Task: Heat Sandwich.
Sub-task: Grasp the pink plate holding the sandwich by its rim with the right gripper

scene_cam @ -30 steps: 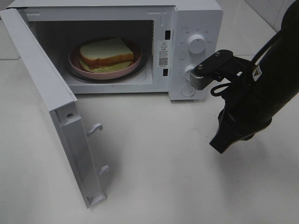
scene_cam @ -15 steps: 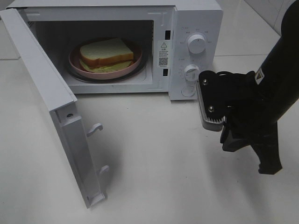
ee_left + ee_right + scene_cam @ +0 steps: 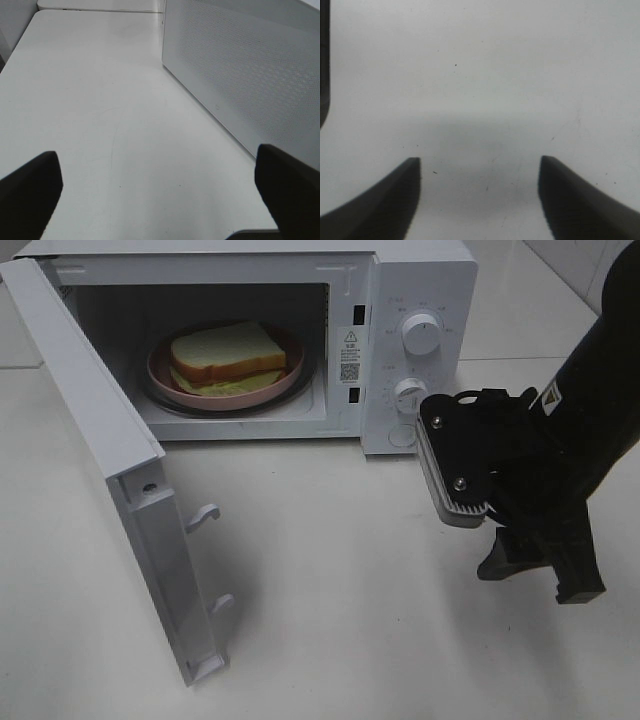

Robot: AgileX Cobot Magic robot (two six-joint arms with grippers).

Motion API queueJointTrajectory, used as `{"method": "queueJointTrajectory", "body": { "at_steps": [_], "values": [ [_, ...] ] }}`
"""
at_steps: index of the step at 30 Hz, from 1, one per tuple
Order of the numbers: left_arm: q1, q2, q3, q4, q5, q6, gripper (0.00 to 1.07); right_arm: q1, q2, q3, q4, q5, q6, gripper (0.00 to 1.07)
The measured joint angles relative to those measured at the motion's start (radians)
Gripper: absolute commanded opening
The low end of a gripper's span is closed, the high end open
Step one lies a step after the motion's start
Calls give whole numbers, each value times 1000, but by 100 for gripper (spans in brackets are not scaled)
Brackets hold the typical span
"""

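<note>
Exterior high, door (image 3: pixel 120 490): wide open, so shutting it looks like the step.
Left claw (image 3: pixel 155 155): spread wide, empty, beside the door's outer face; push flat and steady.
Sandwich (image 3: pixel 228 355): on pink plate (image 3: pixel 158 370) inside the microwave (image 3: pixel 440 280).
Right claw (image 3: pixel 480 167): gaping, empty, above the tabletop (image 3: pixel 350 590); best kept clear.

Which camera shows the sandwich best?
The exterior high view: the sandwich lies in plain sight on its plate inside the open microwave. Both wrist views show none of it, only table and, in the left one, the door.
</note>
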Motion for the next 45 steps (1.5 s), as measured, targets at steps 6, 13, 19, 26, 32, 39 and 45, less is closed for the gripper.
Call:
{"method": "queueJointTrajectory", "body": {
  "at_steps": [6, 13, 19, 26, 32, 39, 45],
  "values": [
    [0, 0, 0, 0, 0, 0, 98, 0, 0, 0, -15, -15, 95, 103],
    [0, 0, 0, 0, 0, 0, 98, 0, 0, 0, -53, -31, 98, 100],
    [0, 0, 0, 0, 0, 0, 98, 0, 0, 0, -60, -86, 44, 99],
    [0, 0, 0, 0, 0, 0, 98, 2, 0, -24, -60, -129, -14, 98],
    [0, 0, 0, 0, 0, 0, 98, 43, 49, -106, -76, -138, -20, 96],
    [0, 0, 0, 0, 0, 0, 98, 77, 167, -229, -85, -142, -31, 95],
    [0, 0, 0, 0, 0, 0, 98, 99, 265, -342, -103, -146, -67, 94]
  ]
}}
